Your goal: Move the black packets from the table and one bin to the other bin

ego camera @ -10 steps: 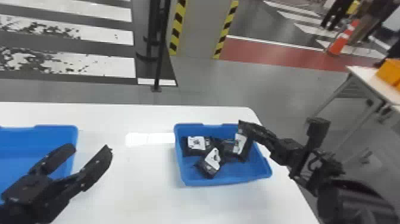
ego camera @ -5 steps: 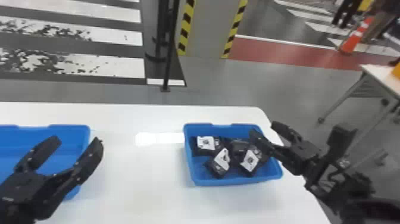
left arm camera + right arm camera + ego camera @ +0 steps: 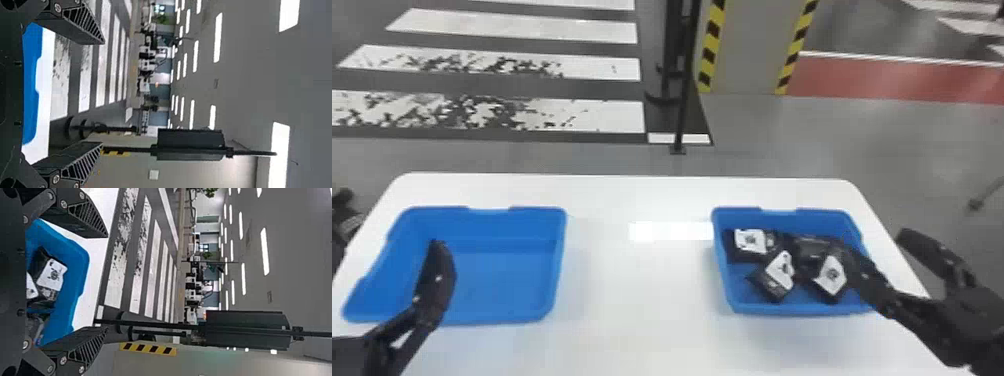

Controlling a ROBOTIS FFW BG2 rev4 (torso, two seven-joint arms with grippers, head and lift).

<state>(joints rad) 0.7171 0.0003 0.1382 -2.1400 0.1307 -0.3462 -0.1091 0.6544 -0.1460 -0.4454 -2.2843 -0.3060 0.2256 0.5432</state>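
Black packets, several with white labels upward, lie bunched in the right blue bin. Right gripper is at that bin's outer side, fingers apart, one overlapping the bin in head view. Left gripper is at the left blue bin, fingers likewise apart. Both bins rest well apart on the white table.

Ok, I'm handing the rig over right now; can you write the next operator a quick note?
Left gripper: open, holding nothing, at left bin.
Right gripper: open, holding nothing, at right bin.
Black packets: at least four, loosely heaped in right bin.
Done: no packet seen on the table or in left bin.
Left: if left bin is the target, probably all of right bin's packets; confirm first.
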